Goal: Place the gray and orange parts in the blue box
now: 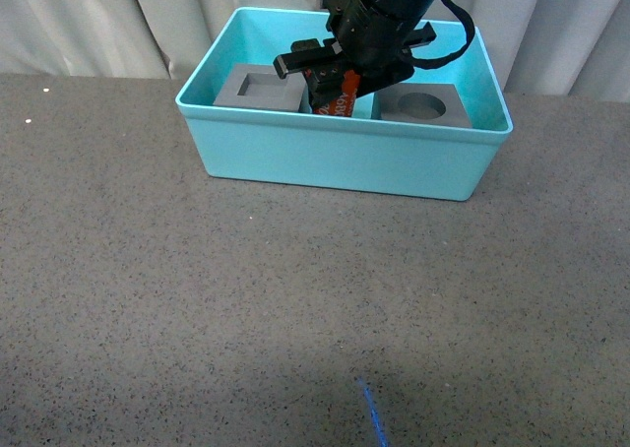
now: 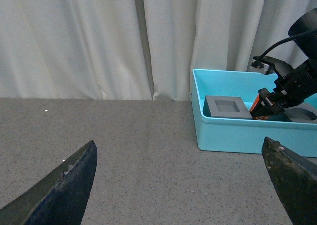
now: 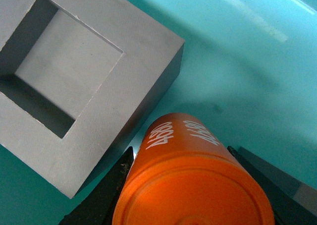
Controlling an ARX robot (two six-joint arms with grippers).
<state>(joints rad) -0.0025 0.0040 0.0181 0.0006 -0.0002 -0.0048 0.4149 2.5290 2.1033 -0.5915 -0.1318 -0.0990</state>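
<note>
The turquoise-blue box [image 1: 335, 161] stands at the back of the table. Inside it lie the gray cube with a square recess [image 1: 261, 86] on the left and the gray cube with a round recess [image 1: 426, 106] on the right. My right gripper [image 1: 333, 91] is shut on the orange cylinder [image 1: 338, 96] with white digits and holds it inside the box between the two cubes. In the right wrist view the cylinder [image 3: 190, 180] hangs over the box floor beside the square-recess cube [image 3: 74, 81]. My left gripper [image 2: 181, 185] is open and empty, over the table left of the box [image 2: 237, 133].
White curtains [image 2: 99, 36] hang behind the gray speckled table [image 1: 295, 309]. A blue line mark [image 1: 372, 413] lies near the table's front edge.
</note>
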